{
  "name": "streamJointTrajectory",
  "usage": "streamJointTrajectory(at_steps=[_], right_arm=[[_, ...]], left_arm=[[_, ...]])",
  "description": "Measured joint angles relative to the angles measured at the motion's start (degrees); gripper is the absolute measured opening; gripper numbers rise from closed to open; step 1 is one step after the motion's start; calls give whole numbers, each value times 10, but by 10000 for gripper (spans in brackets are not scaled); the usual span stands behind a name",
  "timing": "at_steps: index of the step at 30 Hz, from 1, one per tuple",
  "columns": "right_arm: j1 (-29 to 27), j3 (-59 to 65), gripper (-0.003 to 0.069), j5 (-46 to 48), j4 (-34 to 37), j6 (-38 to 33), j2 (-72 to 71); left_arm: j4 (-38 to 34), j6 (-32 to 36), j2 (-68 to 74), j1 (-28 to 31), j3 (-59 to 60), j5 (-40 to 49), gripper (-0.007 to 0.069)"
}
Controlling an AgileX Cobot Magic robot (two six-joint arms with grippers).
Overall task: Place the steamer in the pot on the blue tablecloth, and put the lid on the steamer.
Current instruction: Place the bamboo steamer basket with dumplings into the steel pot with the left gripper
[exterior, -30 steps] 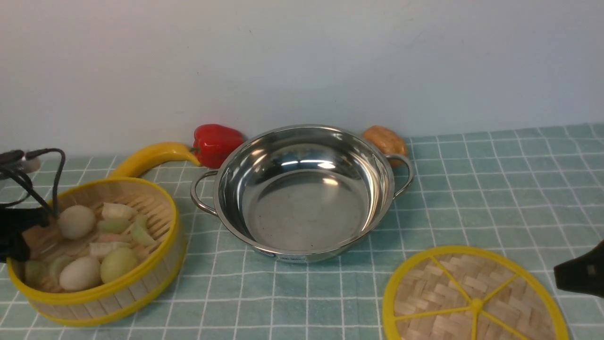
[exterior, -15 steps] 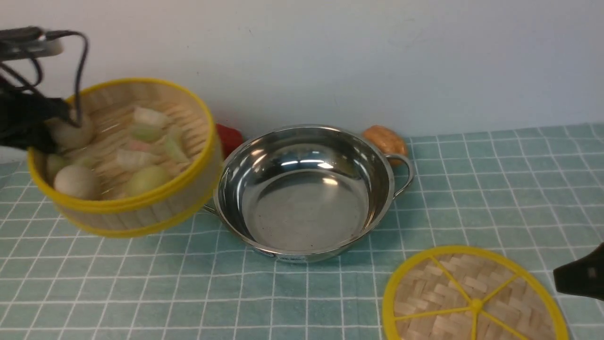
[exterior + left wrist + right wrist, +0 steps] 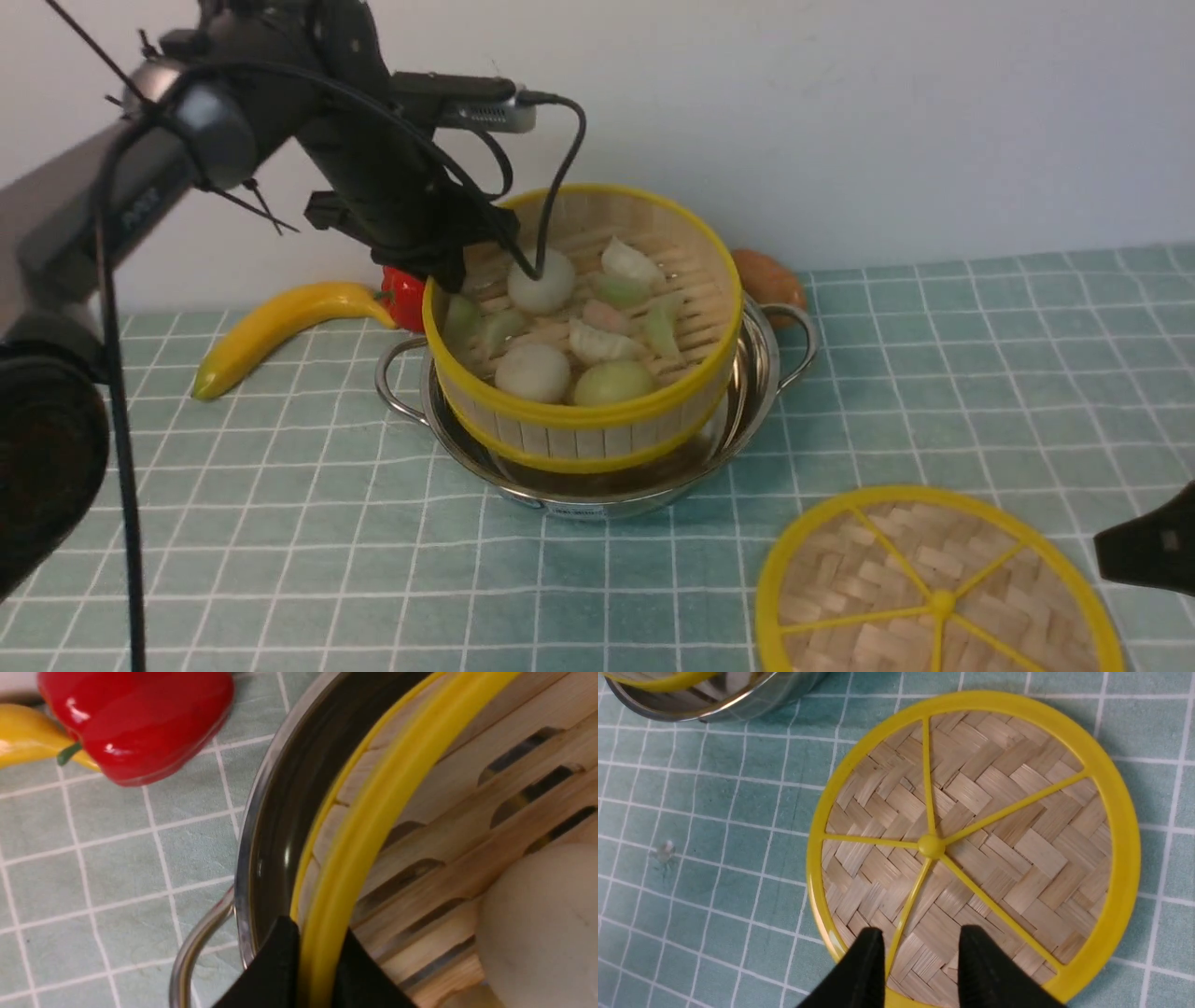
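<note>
The steamer (image 3: 579, 434), a bamboo basket with yellow rims holding buns and dumplings, is held in the air just above the steel pot (image 3: 758, 373) on the blue tablecloth (image 3: 980, 373). My left gripper (image 3: 448, 266) is shut on the steamer's back-left rim. In the left wrist view its black fingers (image 3: 275, 961) pinch the yellow rim (image 3: 373, 826) above the pot. The woven lid (image 3: 934, 588) lies flat at the front right. My right gripper (image 3: 922, 956) hangs open over the lid (image 3: 994, 826), holding nothing, and shows at the right edge (image 3: 1144, 553).
A yellow banana (image 3: 271, 327) and a red pepper (image 3: 403, 297) lie left of the pot by the wall. A brown potato-like thing (image 3: 770, 275) sits behind the pot's right handle. The left arm reaches across the back left.
My left gripper has lifted the steamer off the cloth at the far left and carried it up and to the right over the pot. The right gripper and lid have not moved.
</note>
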Motion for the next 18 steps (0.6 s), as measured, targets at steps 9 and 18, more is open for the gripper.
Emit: streamJointTrajectory(at_steps=[9, 18], right_arm=[[0, 0, 242, 0, 0, 0, 0], [0, 0, 242, 1, 0, 0, 0]], left_arm=[[-3, -2, 62, 0, -9, -26, 39], [-4, 6, 80, 0, -9, -45, 43]])
